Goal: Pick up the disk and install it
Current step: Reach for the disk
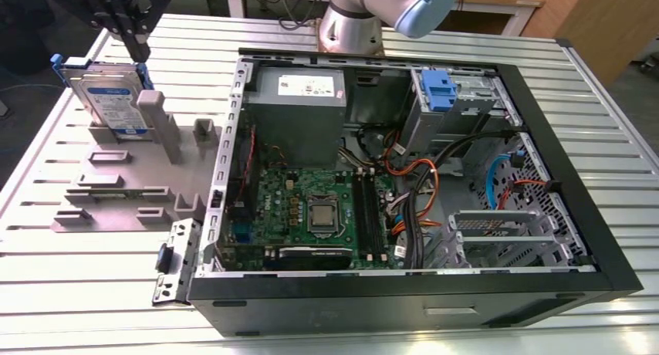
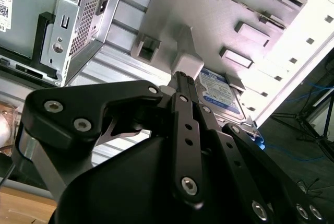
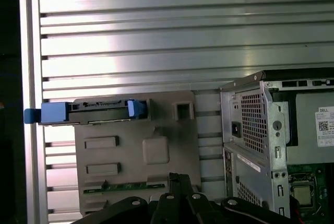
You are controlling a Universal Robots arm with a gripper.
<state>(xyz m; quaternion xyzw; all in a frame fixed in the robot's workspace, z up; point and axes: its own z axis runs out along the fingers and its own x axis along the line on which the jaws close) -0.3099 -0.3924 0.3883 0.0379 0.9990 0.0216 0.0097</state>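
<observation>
Exterior view: you lose the lower end of the disk [image 1: 111,100] where it stands in the grey holder block [image 1: 113,187], and the gripper [image 1: 132,32] and arm [image 1: 381,11] both run off the top edge. In the second wrist view the gripper's black linkage covers most of the disk [image 2: 222,96]; the label print left is too small to tell. First wrist view: the disk [image 3: 99,112] sits edge-on with its label face hidden, and the computer case [image 3: 271,130] is cut by the picture's edge.

The disk [image 1: 111,99] is silver with a white-and-blue label and blue rails; the holder block [image 1: 108,189] is grey, the worktop [image 1: 82,285] striped silver, the computer case [image 1: 412,302] black.
</observation>
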